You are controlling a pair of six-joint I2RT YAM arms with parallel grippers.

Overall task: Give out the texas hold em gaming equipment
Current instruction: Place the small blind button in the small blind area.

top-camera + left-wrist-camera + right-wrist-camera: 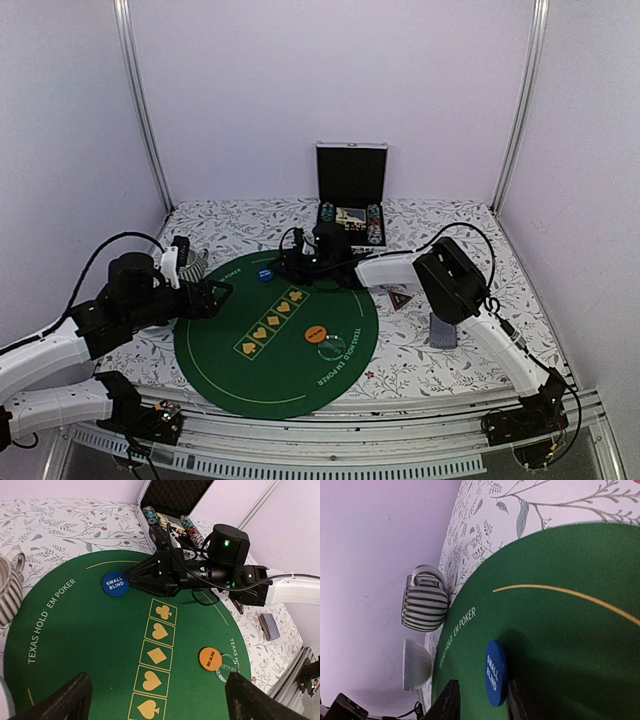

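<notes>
A: Green poker mat (215, 350) on floral table (420, 365). Right gripper (131, 575)?
B: Jaws apart, empty, just beside blue disc (116, 584) lying on mat. Left gripper (222, 296) likewise spread, empty.

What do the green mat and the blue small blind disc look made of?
Green mat: likely felt or similar cloth, matte, no glare, printed yellow markings. Blue small blind disc: probably hard plastic, smooth flat face, clean rigid edge, printed white lettering.
</notes>
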